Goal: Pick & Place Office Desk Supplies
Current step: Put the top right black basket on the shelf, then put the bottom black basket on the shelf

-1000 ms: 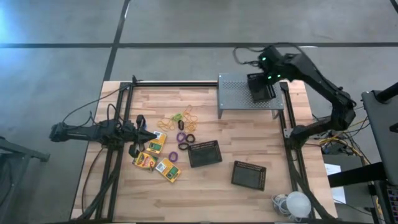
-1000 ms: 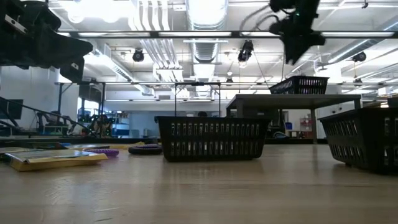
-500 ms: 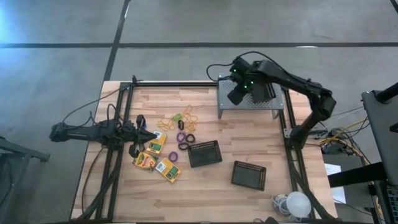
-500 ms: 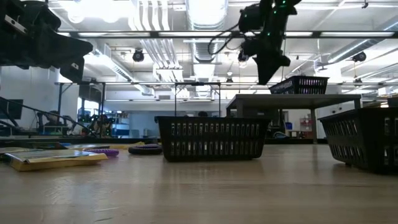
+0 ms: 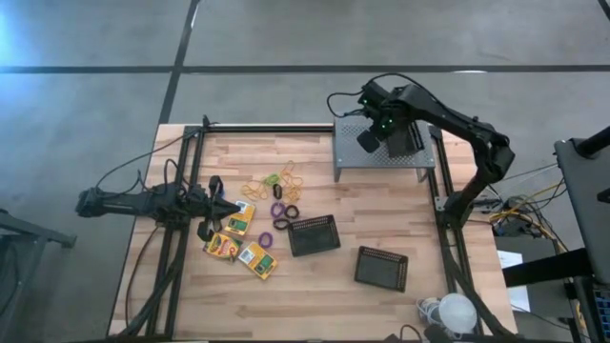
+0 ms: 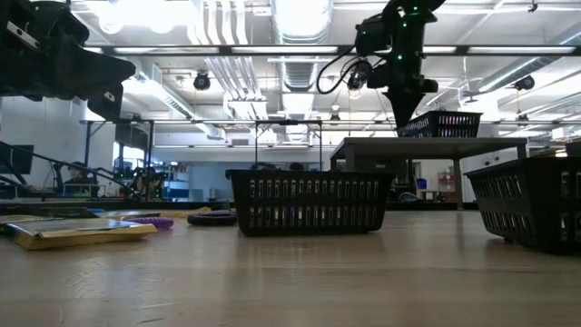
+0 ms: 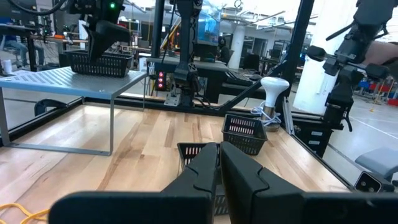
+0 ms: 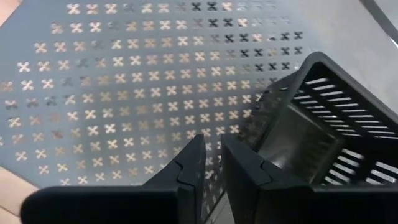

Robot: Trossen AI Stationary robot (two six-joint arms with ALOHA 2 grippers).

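Wooden table (image 5: 381, 305) – bears a grey perforated stand (image 5: 357, 152) at its far right. Right gripper (image 5: 367, 141) hangs over the stand, fingers nearly together, holding nothing, just beside the mesh bin on the stand (image 5: 400, 138). Left gripper (image 5: 227, 207) – fingers closed, empty, over the crayon boxes (image 5: 240, 240). Two mesh bins on the table (image 5: 314, 234), well apart from the stand. Rubber bands (image 5: 283, 181) and rings (image 5: 280, 211) between boxes and stand

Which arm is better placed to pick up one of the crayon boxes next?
Probably the left. Its end effector sits beside the crayon boxes at the table's left, fingers nearly shut. The right end effector hovers over the grey stand, near the bin up there, far from them.
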